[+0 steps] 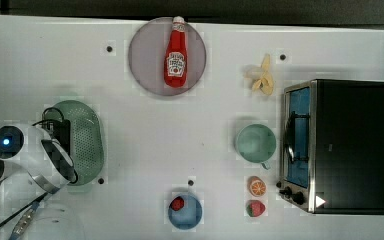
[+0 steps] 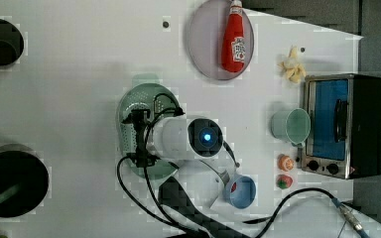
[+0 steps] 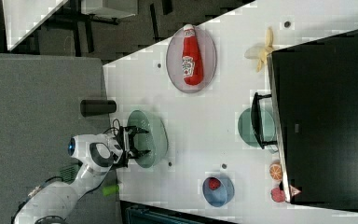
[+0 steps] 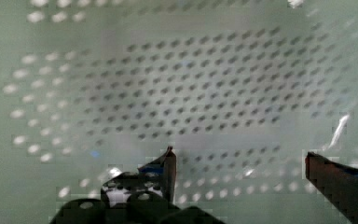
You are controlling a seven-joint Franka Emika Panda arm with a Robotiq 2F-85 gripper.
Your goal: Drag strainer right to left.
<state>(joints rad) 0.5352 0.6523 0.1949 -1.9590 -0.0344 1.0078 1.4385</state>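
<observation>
**Operator:** Report task status, starting at the arm.

**Technician:** The tool (image 3: 139, 141) stands over the strainer (image 1: 82, 142) with its two fingers spread wide. The wrist view confirms this: one fingertip (image 4: 168, 161) and the other sit well apart above the perforated floor, with nothing between them. No grip is established. The strainer rests on the tabletop (image 1: 180, 130) at the top view's left, partly under the arm. Whether the tool touches the strainer cannot be told.

**Operator:** How far along is the drag?

**Technician:** Judged from position alone, the strainer already lies at the top view's left end of the tabletop, far from the toaster oven (image 1: 337, 145) at the top view's right. Either the drag is largely complete and the tool is let go, or the left and right of the task run opposite to the top view and the pull is not yet begun. The pictures do not settle which.

**Operator:** Surroundings, working outward?

**Technician:** A blue bowl (image 1: 185, 211) holding a red fruit, then a ketchup bottle lying on a grey-purple plate, a green cup (image 1: 255, 143), an orange half (image 1: 257, 186) and a strawberry (image 1: 255, 208). Farther off: a peeled banana (image 1: 261, 76).

**Operator:** Any legible writing?

**Technician:** The ketchup bottle carries a white label; its text is too small to read. No other markings can be read.
</observation>
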